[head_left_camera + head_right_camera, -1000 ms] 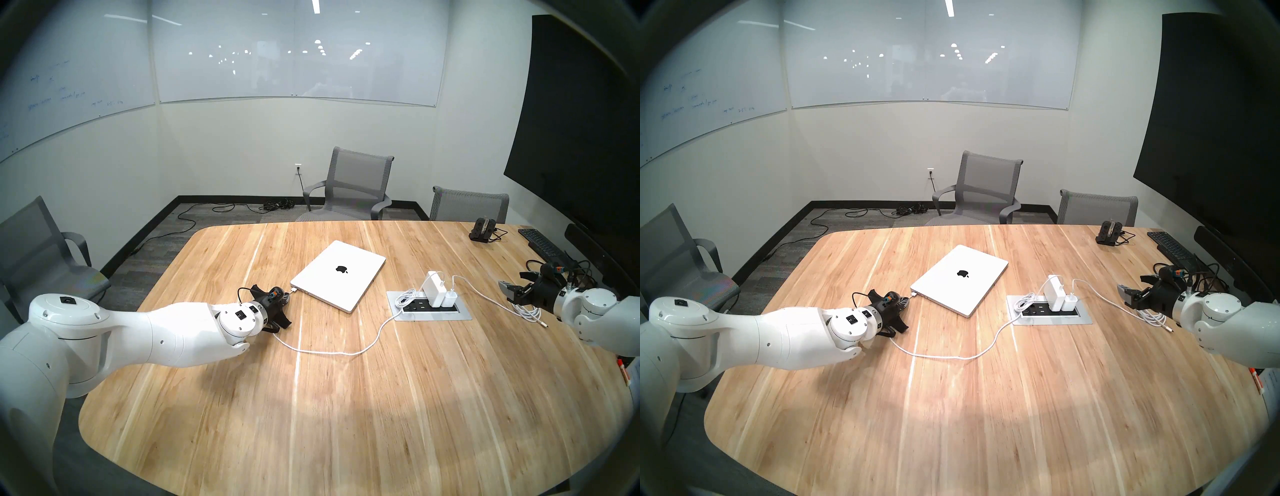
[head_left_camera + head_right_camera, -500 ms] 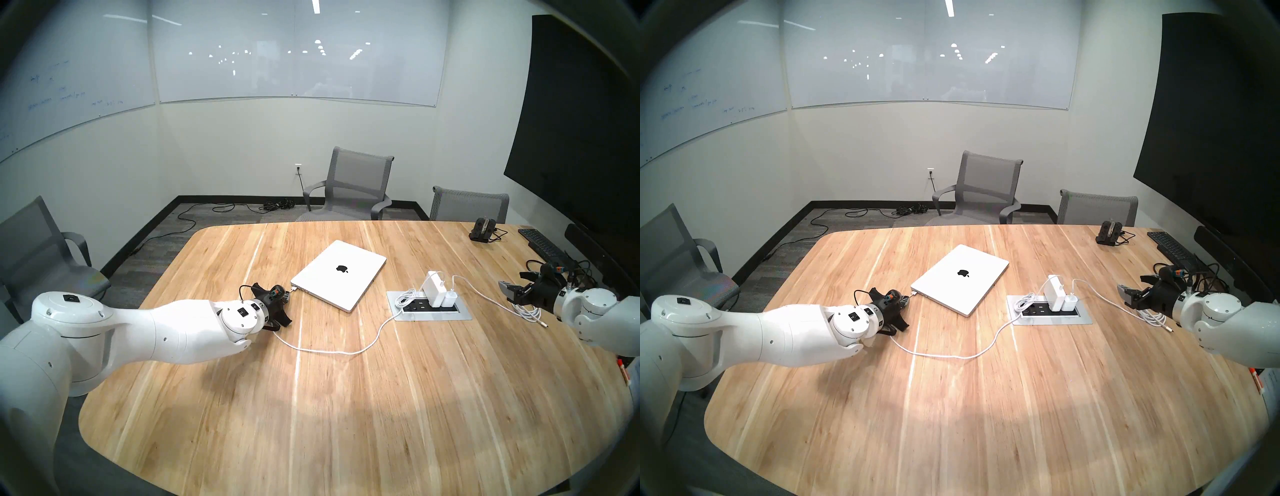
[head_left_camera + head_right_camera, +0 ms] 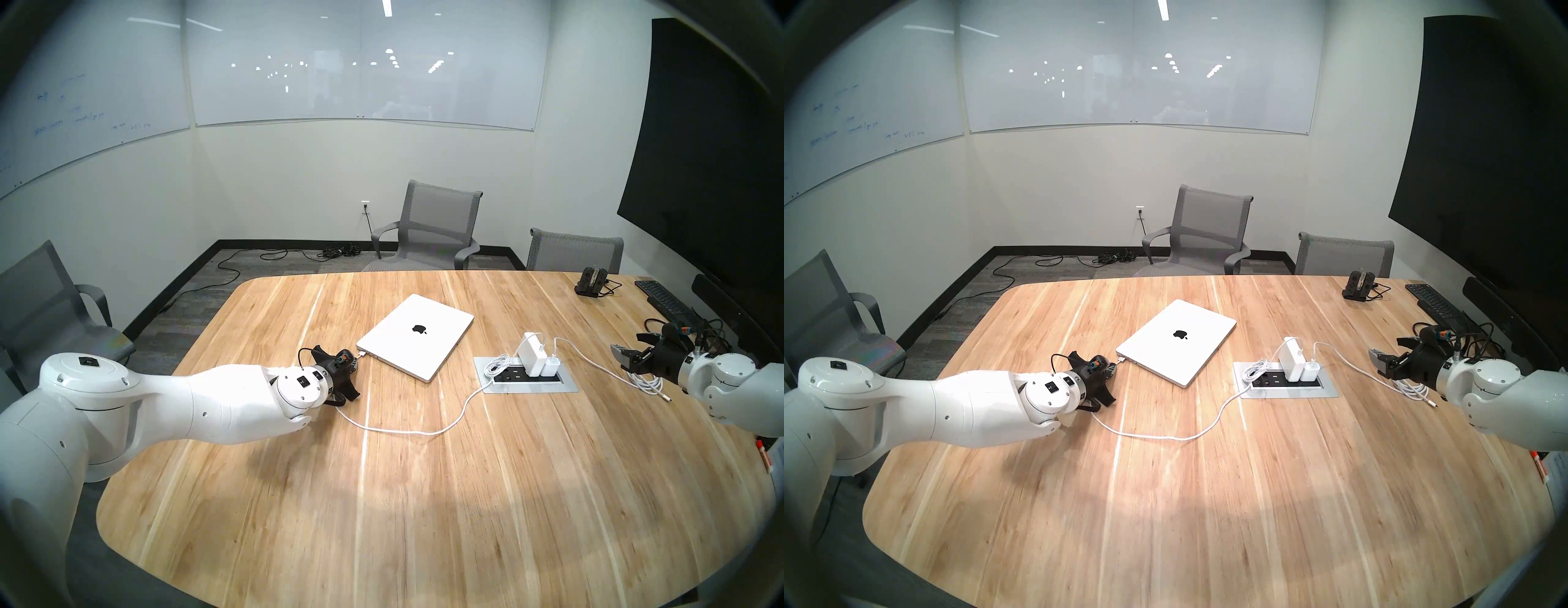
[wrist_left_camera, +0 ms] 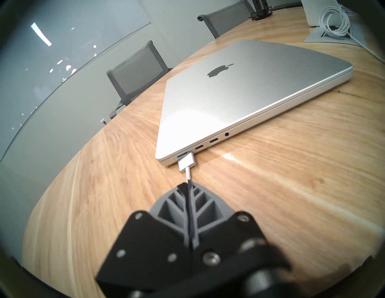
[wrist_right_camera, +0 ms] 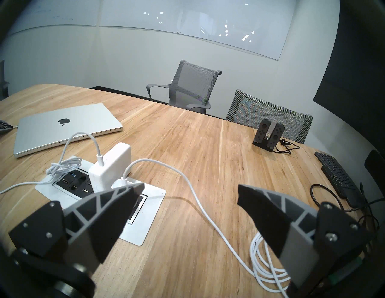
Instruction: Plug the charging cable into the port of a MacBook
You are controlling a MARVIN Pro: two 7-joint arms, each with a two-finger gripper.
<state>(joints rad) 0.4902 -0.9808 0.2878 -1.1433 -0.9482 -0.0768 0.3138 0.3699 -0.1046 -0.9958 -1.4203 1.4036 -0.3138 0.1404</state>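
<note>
Charging cable [image 4: 188, 173], pinched in left gripper [image 4: 189, 187]: connector now nearer the laptop [image 4: 239, 93] port [image 4: 181, 155], half-aligned, unseated; right gripper [image 5: 190, 199] wide

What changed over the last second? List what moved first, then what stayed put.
The left gripper, shut on the charging cable just behind its connector, edged slightly toward the corner of the MacBook. The connector remains at the port. Nothing was grasped or released. The MacBook and the open right gripper stayed put.
</note>
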